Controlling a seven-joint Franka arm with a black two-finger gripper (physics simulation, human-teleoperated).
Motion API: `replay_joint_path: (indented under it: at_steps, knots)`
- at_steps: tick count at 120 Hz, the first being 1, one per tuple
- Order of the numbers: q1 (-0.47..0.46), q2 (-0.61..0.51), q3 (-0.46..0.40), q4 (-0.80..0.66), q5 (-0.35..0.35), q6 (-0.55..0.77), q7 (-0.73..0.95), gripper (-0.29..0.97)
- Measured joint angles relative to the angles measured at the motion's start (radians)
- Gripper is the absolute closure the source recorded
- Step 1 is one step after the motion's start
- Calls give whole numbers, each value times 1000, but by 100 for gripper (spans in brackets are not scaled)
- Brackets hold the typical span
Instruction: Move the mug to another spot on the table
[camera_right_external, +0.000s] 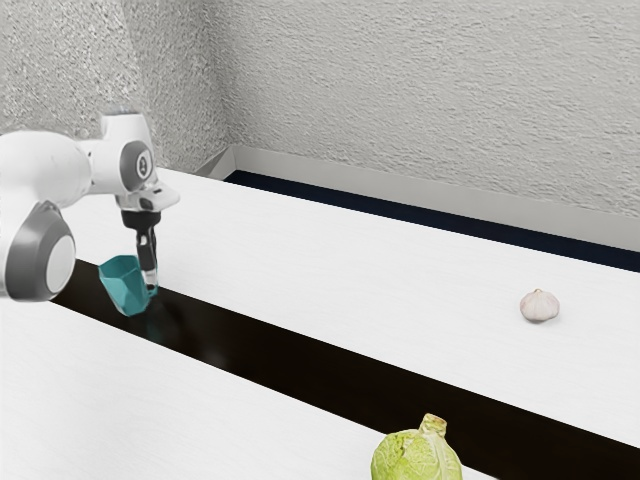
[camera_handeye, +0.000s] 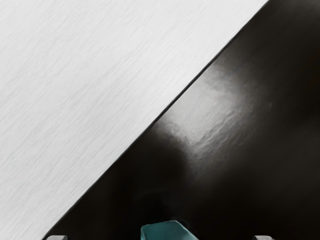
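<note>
A teal mug (camera_right_external: 124, 282) hangs tilted at the exterior view's left, over the glossy black stripe (camera_right_external: 300, 370) that runs across the white table (camera_right_external: 350, 270). Its mouth faces up and toward the arm. My gripper (camera_right_external: 149, 283) points straight down at the mug's side nearest the exterior view's right and is shut on that side. A faint teal reflection lies on the stripe just under the mug. In the wrist view a small piece of the teal mug (camera_handeye: 166, 231) sits right below my hand, above the black stripe (camera_handeye: 240, 140).
A garlic bulb (camera_right_external: 540, 305) lies on the white table at the exterior view's far right. A green cabbage (camera_right_external: 417, 456) sits at the lower edge. A grey wall rises behind the table's far edge.
</note>
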Motion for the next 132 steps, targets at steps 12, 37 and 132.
replay_joint_path:
  at_steps: [12, 37, 132]
  knots:
    - [0, 12, 0, 0, 1, 0, -13, 30]
    - [0, 15, -3, 6, 9, 1, -36, 54]
    - [-351, -454, -150, -491, 220, -14, -275, 65]
